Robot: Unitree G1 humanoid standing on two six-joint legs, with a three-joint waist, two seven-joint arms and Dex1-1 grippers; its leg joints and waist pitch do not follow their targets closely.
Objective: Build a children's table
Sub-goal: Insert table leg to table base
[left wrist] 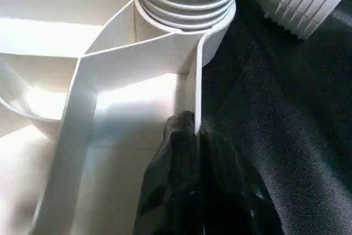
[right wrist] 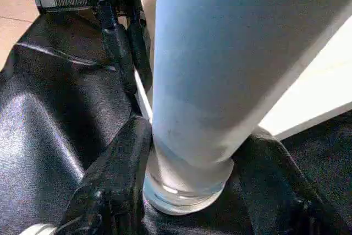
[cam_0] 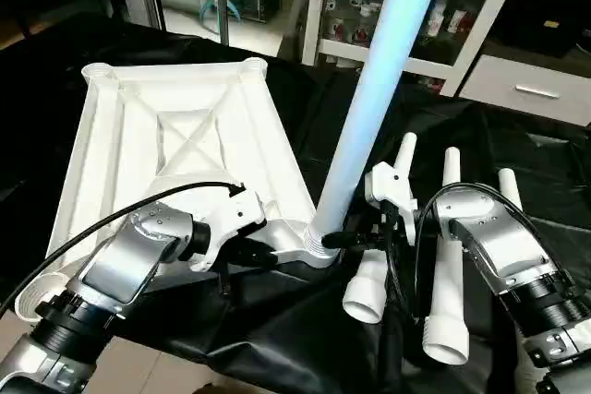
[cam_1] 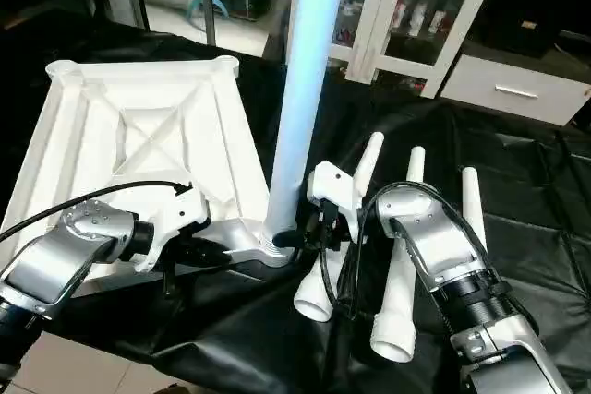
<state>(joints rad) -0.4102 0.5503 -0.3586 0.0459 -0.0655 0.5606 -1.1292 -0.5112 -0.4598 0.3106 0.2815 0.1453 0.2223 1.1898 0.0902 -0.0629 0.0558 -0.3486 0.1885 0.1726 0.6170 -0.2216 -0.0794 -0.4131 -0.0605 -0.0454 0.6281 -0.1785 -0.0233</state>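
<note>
The children's table top (cam_0: 185,136) lies upside down on a black cloth, X-ribs facing up. One long white leg (cam_0: 369,89) stands upright in its near right corner socket (cam_0: 319,246). My right gripper (right wrist: 192,152) is shut on the base of this leg, one black finger (right wrist: 118,158) on each side of the tube. My left gripper (left wrist: 195,130) is shut on the top's thin rim wall just beside that socket, and its fingers (cam_0: 263,251) reach in from the left. Three loose legs (cam_0: 448,302) lie side by side on the cloth under my right forearm.
The black cloth (cam_0: 305,339) hangs over the near edge, with bare floor at the lower left. A white glass-door cabinet (cam_0: 416,6) and a drawer unit (cam_0: 536,85) stand behind. Black cables loop off both wrists.
</note>
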